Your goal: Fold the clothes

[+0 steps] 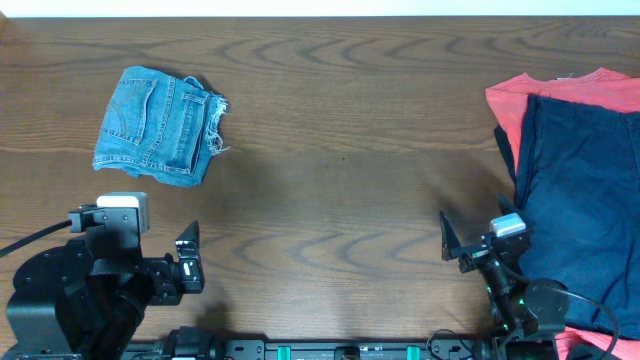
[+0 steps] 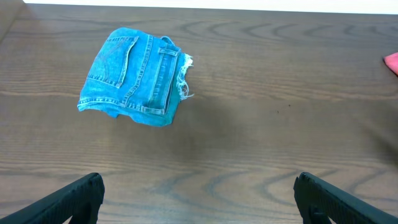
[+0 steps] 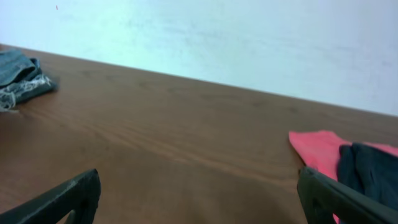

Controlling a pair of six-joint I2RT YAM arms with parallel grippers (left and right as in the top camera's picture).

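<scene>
While the overhead view is showing the whole wooden table (image 1: 340,150), the folded light-blue denim jeans (image 1: 160,125) are lying as a compact bundle at the far left, back pocket up and frayed whitish hem pointing right. The left gripper (image 1: 195,258) is hovering near the front edge, below the jeans and apart from them, with its jaws spread and holding nothing. The right gripper (image 1: 477,222) is sitting at the front right, jaws also spread and empty, just beside the dark navy garment (image 1: 580,190), which is lying on top of a red-orange garment (image 1: 530,90).

Left wrist view: the jeans (image 2: 134,78) are resting at upper left on the table (image 2: 249,124). The left gripper (image 2: 199,205) is showing its two black fingertips (image 2: 68,202) wide apart at the bottom corners, with only bare wood between them.

Right wrist view: the right gripper (image 3: 199,199) is likewise showing its fingers (image 3: 342,199) wide apart over the table (image 3: 174,137). The jeans (image 3: 18,78) are appearing at the far left edge, and the red-orange garment (image 3: 317,149) and the navy garment (image 3: 373,171) are lying at the right.
</scene>
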